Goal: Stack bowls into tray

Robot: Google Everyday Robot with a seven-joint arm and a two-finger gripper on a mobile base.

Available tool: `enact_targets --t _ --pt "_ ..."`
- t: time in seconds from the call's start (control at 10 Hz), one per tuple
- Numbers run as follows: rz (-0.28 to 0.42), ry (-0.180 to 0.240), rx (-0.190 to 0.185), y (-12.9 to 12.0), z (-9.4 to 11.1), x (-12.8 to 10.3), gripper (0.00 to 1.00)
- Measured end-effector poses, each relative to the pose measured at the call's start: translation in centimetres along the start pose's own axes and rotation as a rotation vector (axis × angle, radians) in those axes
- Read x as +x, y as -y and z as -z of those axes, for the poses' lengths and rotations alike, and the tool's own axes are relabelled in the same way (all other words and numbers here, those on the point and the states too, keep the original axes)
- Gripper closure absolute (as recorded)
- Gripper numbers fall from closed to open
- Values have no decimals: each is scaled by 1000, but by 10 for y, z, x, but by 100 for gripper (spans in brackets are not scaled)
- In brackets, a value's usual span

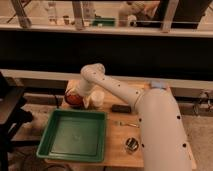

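Note:
A red-orange bowl (74,99) sits on the wooden table at the back left, just behind the far rim of the green tray (52,131). The tray is empty and lies at the table's front left. My arm reaches over from the right and bends down, and the gripper (80,94) is at the bowl, right over its right side. The wrist hides part of the bowl. I see only one bowl.
A white cup (97,98) stands right of the bowl, close to the gripper. A dark flat object (121,108), a fork (127,123) and a small metal cup (131,144) lie right of the tray. A dark chair (10,112) stands left of the table.

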Motion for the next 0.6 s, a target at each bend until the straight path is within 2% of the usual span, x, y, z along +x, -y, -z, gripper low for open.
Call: enact_targets --t 0.3,0.6 --pt "37 -25 -11 -5 1 9 20" --pt "58 -36 -22 -12 -7 14 20"
